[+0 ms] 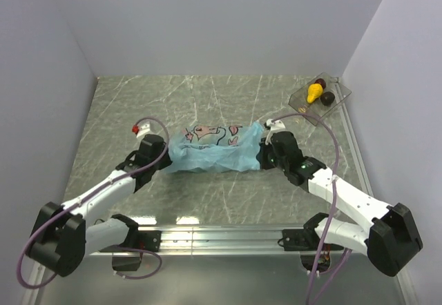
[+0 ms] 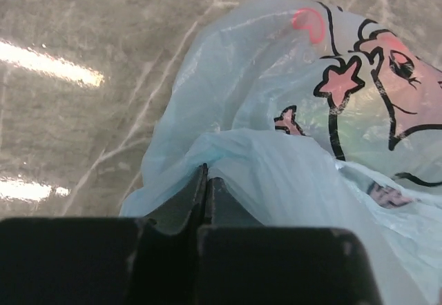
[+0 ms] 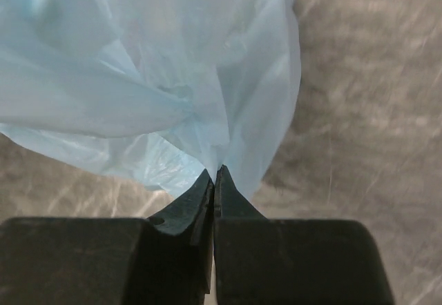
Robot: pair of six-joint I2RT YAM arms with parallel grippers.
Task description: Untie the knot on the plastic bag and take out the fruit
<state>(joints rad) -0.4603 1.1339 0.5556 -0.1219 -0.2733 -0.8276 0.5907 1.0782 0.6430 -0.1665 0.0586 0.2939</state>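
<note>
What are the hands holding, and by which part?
Both hold the bag: the left hand pinches a fold at its left end, the right hand its right end.
</note>
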